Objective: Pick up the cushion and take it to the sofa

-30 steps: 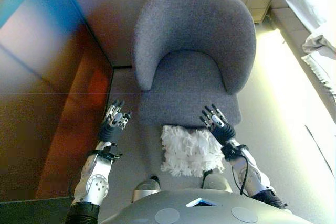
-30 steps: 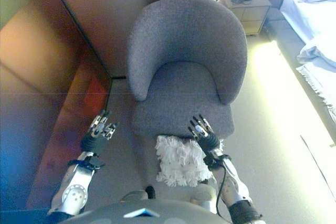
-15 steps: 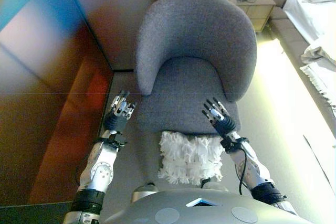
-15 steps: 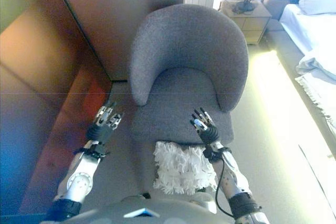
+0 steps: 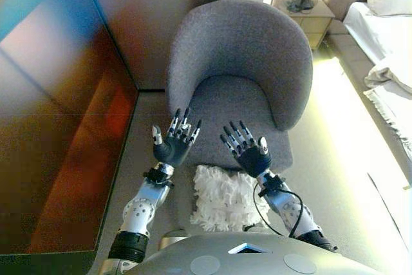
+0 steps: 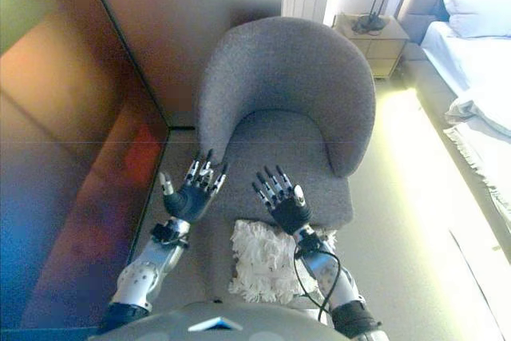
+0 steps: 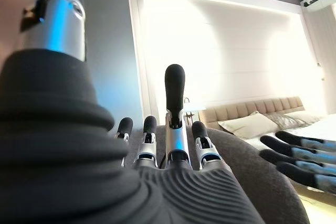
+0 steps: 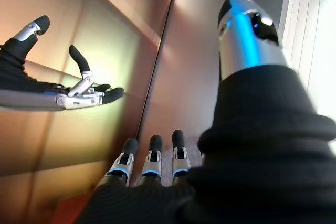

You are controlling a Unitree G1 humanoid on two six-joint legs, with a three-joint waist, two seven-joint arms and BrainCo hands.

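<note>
A white fluffy cushion (image 5: pixel 222 201) lies on the floor just before the front edge of a grey armchair (image 5: pixel 244 49), close to my body. My left hand (image 5: pixel 172 147) and right hand (image 5: pixel 250 154) are both raised above the cushion's far edge and the seat front, palms up, fingers spread, holding nothing. They are side by side with a small gap between them. In the left wrist view one of my left fingers (image 7: pixel 173 129) is bent up, the others point straight out. In the right wrist view my right fingers (image 8: pixel 152 156) are straight too, and the left hand (image 8: pixel 68 95) shows beside them.
A tall brown glossy panel (image 5: pixel 58 127) runs along the left, close to the armchair. A bedside table (image 5: pixel 309 14) with a lamp base stands behind the chair. A bed with white bedding (image 5: pixel 386 43) lies along the right. Pale carpet lies between chair and bed.
Both hands have risen, moved inward toward each other and turned palms up. The cushion has not moved. The view has shifted slightly.
</note>
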